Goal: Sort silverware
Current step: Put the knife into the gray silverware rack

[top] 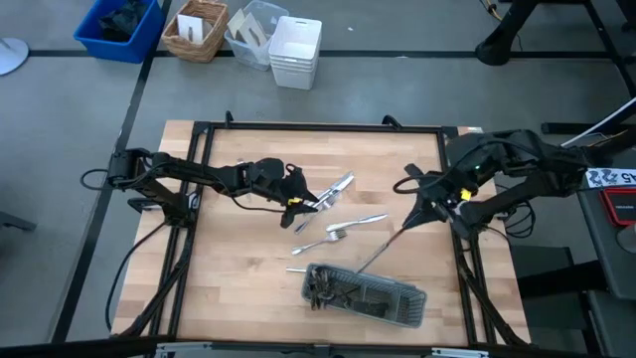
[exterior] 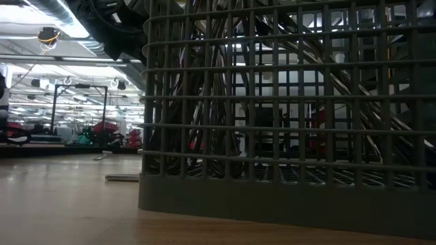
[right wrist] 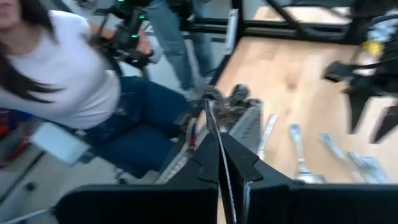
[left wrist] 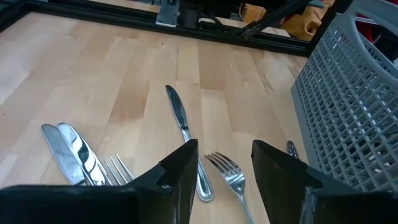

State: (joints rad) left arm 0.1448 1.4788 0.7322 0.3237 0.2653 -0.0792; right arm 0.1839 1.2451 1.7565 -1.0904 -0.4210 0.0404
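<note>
Beside the mesh tray [top: 364,295], the right gripper [top: 408,221] is clamping 1 slim utensil [top: 381,251], angling it tray-ward; left gripper [top: 297,203] is hovering open above loose silverware [top: 338,235].

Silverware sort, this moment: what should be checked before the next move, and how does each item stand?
1. Right claw shut on a slim utensil: ok.
2. That utensil's tip over the tray: cannot tell.
3. Left claw open, lined up on a fork: ok.
4. Table free of unsorted silverware: not ok, several pieces lie loose.
5. Person clear of the arms: ok.
</note>
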